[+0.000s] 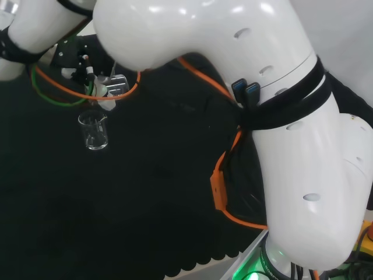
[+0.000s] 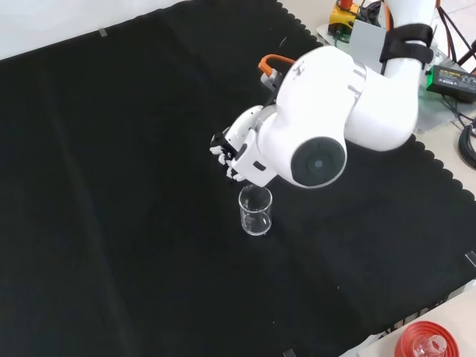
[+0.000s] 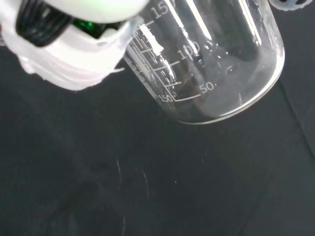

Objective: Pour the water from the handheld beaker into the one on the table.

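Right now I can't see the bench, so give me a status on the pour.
Hand above the table beaker. Held beaker close at the palm, water level unclear. Black cloth around the table beaker bare.

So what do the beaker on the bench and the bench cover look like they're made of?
The beaker looks like clear glass or plastic; the views can't settle which. It is see-through, with bright glints on its rim and walls. The cover looks like matte black cloth: it shows soft creases, no shine and a scalloped cut edge.
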